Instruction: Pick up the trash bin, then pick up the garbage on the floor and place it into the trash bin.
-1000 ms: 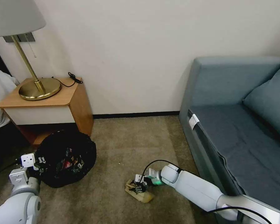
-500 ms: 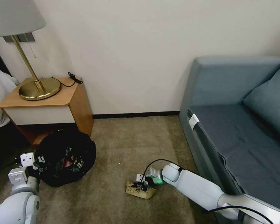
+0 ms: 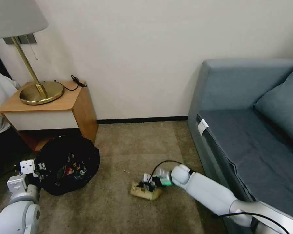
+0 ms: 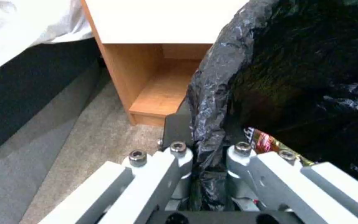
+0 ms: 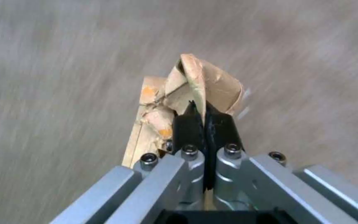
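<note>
Wrapper [image 3: 146,193], tan, is held above the carpet [image 3: 136,146] with its long axis toward the sofa [image 3: 250,130], pinched by the right gripper [image 3: 148,187]. Left gripper [image 3: 39,169] clamps the trash bin [image 3: 68,164] liner rim beside the nightstand [image 3: 48,107].

— From up at the robot's head, the camera looks forward and down over the carpet [image 3: 127,146] to the wall, with the nightstand [image 3: 45,107] on its left and the sofa [image 3: 250,130] on its right.

— And the wrist ones?

— Far nearer. The left wrist camera sits right behind the left tool [image 4: 206,149], facing the trash bin [image 4: 295,62] liner and the nightstand's open base [image 4: 162,90]. The right wrist camera peers along the right tool [image 5: 204,121] at the tan wrapper [image 5: 204,84] held above the carpet [image 5: 63,62].

— Any overlap?

— The head view takes in both: the bin [image 3: 68,164] by the left tool [image 3: 39,169], the wrapper [image 3: 145,192] by the right tool [image 3: 146,187].
</note>
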Available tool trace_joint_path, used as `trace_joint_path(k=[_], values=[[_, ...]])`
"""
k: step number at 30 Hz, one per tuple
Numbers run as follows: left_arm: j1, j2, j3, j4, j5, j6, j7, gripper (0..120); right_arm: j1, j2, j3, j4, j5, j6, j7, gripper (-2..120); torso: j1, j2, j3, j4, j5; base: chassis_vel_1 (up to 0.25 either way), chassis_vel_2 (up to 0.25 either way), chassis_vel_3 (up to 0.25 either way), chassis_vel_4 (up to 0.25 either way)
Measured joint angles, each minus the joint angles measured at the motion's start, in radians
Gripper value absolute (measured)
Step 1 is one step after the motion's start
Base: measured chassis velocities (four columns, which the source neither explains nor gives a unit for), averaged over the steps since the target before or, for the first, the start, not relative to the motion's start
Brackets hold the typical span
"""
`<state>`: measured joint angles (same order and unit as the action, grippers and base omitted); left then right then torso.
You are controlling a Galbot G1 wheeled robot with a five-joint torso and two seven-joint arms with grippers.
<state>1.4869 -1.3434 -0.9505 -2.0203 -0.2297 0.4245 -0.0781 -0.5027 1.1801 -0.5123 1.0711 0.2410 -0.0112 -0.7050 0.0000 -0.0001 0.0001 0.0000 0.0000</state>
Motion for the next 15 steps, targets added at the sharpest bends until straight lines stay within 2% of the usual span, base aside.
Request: trace_joint_path(k=[6, 10, 15], values=[[0.001, -0.005, 0.002, -0.004, 0.003, 0.0, 0.002, 4, 0.049, 0.002, 0.147, 0.131, 0.062, -0.03, -0.008, 0, 0.0, 0.0, 0.0, 0.0, -0.0001, 0.0, 0.0, 0.0, 0.0], [0.002, -0.012, 0.006, -0.008, 0.009, 0.0, 0.003, 4, 0.063, 0.01, 0.173, 0.176, 0.114, -0.057, -0.008, 0, 0.0, 0.0, 0.0, 0.0, -0.0001, 0.0, 0.0, 0.0, 0.0], [0.0, -0.034, 0.022, -0.014, 0.027, -0.001, 0.004, 4, 0.093, 0.033, 0.177, 0.283, 0.235, -0.106, 0.003, 0, 0.0, 0.0, 0.0, 0.0, -0.0001, 0.0, 0.0, 0.0, 0.0]])
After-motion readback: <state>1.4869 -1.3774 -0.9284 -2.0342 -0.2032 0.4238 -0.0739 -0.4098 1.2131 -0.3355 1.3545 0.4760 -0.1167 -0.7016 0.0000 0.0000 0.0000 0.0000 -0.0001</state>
